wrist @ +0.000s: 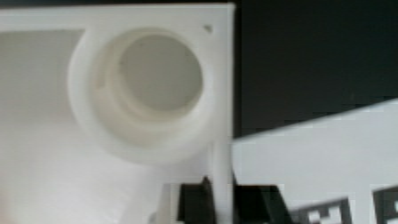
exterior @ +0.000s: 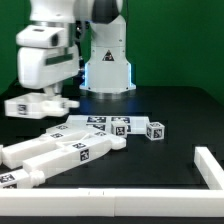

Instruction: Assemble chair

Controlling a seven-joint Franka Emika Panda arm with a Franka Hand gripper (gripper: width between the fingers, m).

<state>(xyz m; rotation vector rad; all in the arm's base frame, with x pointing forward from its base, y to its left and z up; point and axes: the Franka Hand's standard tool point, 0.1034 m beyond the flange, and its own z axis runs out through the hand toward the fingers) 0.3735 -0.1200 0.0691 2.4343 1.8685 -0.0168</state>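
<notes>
The chair point(exterior: 78, 142) lies in loose white pieces on the dark table point(exterior: 175, 105). From my station I see the gripper point(exterior: 57, 95) clenched, jaws together, low at the exterior view's left, directly at a white block point(exterior: 28, 104). Whether it really pinches this block, I cannot tell. In the wrist view its dark fingers point(wrist: 260, 205) stand close before a white part with a round hole point(wrist: 157, 75). Further out lie long bars point(exterior: 50, 155), a tagged slab point(exterior: 105, 125) and two small cubes point(exterior: 155, 130).
</notes>
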